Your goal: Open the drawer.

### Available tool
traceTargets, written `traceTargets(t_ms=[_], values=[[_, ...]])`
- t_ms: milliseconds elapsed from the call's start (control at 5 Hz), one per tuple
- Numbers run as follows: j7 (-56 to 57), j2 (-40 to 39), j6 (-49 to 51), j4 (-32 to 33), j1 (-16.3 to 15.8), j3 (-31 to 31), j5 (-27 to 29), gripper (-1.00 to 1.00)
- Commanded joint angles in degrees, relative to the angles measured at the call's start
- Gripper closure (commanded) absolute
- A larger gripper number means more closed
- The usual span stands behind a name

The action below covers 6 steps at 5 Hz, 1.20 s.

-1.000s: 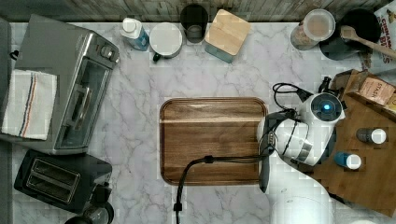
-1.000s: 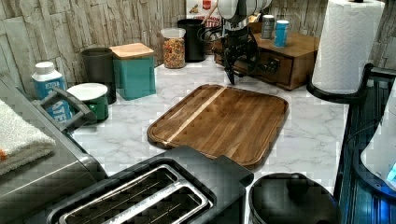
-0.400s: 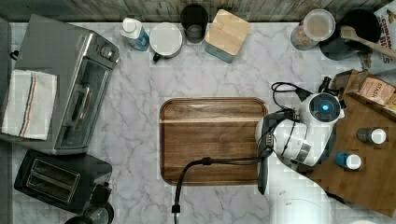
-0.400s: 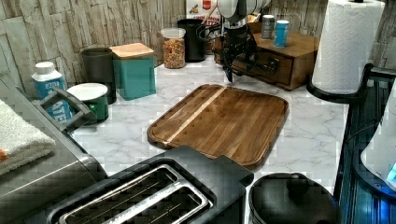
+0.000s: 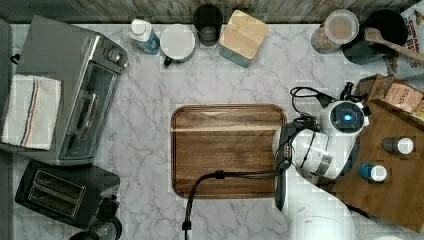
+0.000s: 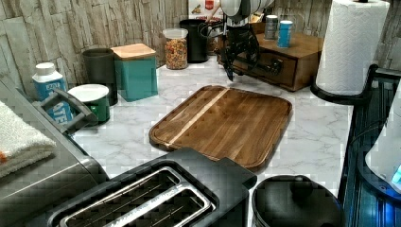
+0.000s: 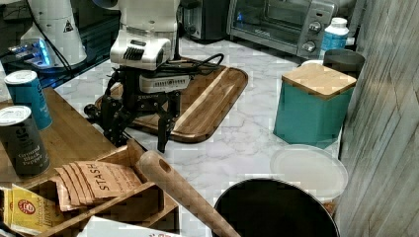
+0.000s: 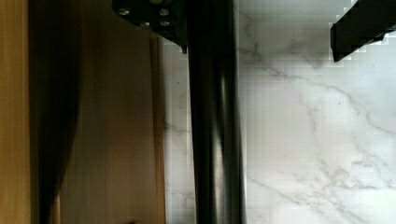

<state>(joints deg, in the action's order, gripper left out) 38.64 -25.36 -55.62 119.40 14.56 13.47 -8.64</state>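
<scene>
Wrist view: black bar handle (image 8: 215, 121) of the drawer (image 8: 116, 140), running the length of the picture between two spread fingers, one finger (image 8: 154, 14) on the wood side of the bar and the other finger (image 8: 362, 25) well apart over white marble; fingers released, not clamped on the bar. Left view: gripper (image 6: 240, 52) hanging fingers-down at the front of the low wooden cabinet (image 6: 302, 47), beside the handle (image 6: 265, 65) on the drawer (image 6: 274, 64) front; the cabinet stands at the far end of the marble counter (image 6: 321, 137), at the left view's right of centre. Right view: gripper (image 7: 141, 123) with fingers parted, at the counter-side edge of the cabinet top (image 7: 59, 133). Top view: white arm (image 5: 330, 145) between the cutting board (image 5: 225, 150) and the cabinet (image 5: 395, 185), on the top view's right. On the cabinet: two small tins (image 6: 278, 29), a box of tea bags (image 7: 94, 182). Elsewhere on the counter: teal canister with a light-wood lid (image 6: 136, 70), cereal jar (image 6: 176, 48), toaster oven (image 5: 75, 95), black toaster (image 5: 65, 192), paper towel roll (image 6: 352, 42).
</scene>
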Motion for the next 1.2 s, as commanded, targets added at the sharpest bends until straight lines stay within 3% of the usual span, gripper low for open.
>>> traceTargets(t_ms=[200,400,600,800,1200], values=[[-8.85,2.52,-0.47,-4.6,-8.34,-8.43,6.89,-1.0],[-8.85,3.2,-4.75,-2.47,-8.82,-11.47,9.39,-1.0],[-15.35,3.6,-6.71,-1.37,-12.68,-11.28,7.82,-1.0],[-9.79,4.1,-7.8,-0.29,-10.06,-15.75,12.32,-1.0],[-24.67,3.9,-6.43,-2.21,-17.45,-13.46,8.29,-1.0]])
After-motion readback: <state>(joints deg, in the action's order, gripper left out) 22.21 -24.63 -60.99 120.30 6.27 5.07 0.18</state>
